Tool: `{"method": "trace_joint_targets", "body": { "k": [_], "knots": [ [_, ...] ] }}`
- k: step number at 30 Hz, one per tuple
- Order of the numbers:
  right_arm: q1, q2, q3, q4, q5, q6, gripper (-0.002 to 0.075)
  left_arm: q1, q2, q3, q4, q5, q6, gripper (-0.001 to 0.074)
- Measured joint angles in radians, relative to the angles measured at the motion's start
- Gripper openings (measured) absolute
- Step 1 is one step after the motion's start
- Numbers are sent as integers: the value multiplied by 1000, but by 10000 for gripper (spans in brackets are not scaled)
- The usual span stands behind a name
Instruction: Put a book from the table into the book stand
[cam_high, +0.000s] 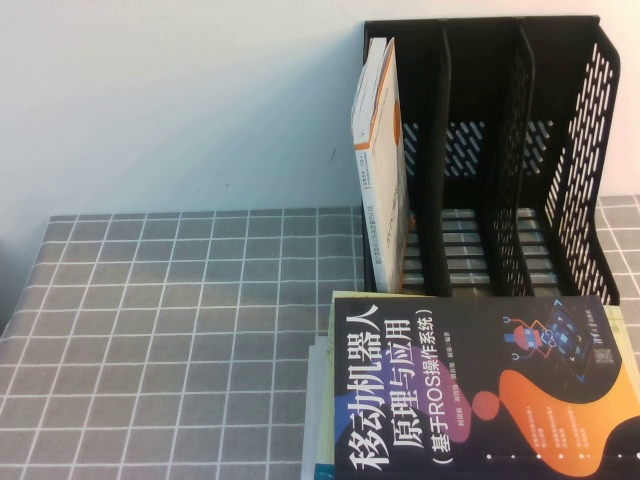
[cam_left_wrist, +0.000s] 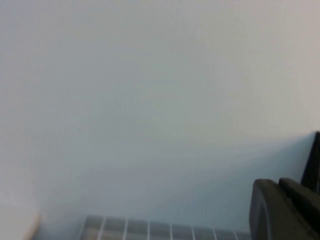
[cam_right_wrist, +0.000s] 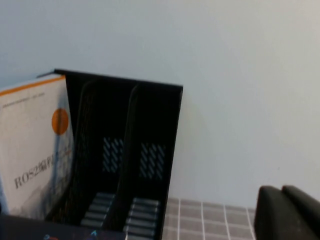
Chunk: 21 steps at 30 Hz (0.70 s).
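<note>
A: Where's the book (cam_high: 480, 390)?

B: Lower right of the high view, flat on a pile on the table (cam_high: 180, 340), just in front of the book stand (cam_high: 500, 150).

A: What's in the stand?

B: A white-and-orange book (cam_high: 382, 150) upright in its leftmost compartment.

A: And the grippers?

B: Left gripper (cam_left_wrist: 285, 210) and right gripper (cam_right_wrist: 287, 212) show only as dark edges at each wrist view's lower right. Fingers: both pairs shut on nothing.
</note>
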Motion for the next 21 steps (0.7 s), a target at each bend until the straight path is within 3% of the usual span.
{"method": "trace_joint_targets", "body": {
  "k": [5,12,16,21],
  "knots": [
    [0,171,-176,5,186,79,-5,0,186,-146,-233,269,9,-3],
    [0,419,-238,45,289,99,-5,0,414,-162,-681,335,164,-3],
    [0,600,-238,85,387,72,-5,0,546,-162,-950,409,408,-3],
    [0,820,-238,239,408,-102,-5,0,719,-162,-1258,573,759,-3]
  ]
}}
